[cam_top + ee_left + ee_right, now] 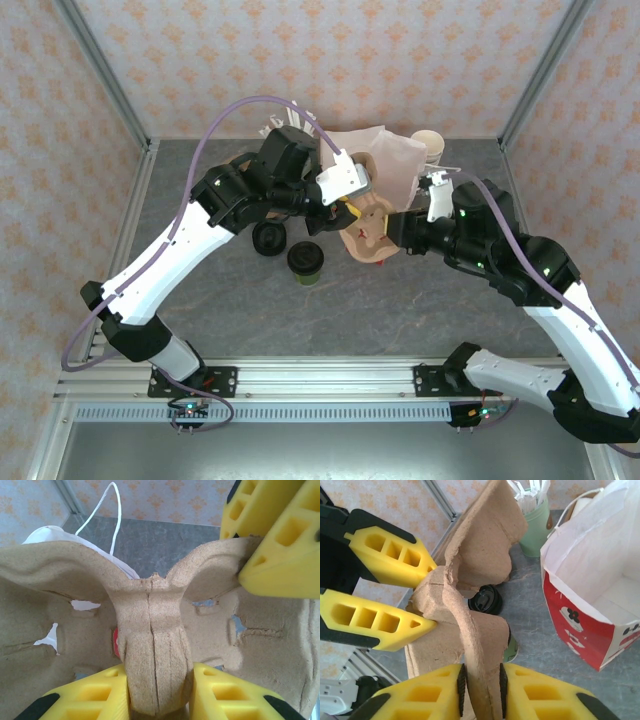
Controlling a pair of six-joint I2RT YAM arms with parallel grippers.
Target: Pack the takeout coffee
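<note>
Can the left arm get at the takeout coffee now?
Probably not: the left gripper is shut on the cup carrier, which the right gripper also clamps. The takeout coffee stands lidded on the table.

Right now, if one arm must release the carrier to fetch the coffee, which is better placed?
Left, probably: the takeout coffee stands left of the pulp cup carrier, nearer the left end effector. The right end effector also grips the carrier and could hold it alone.

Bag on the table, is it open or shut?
Open: the bag gapes, its white inside showing.
</note>
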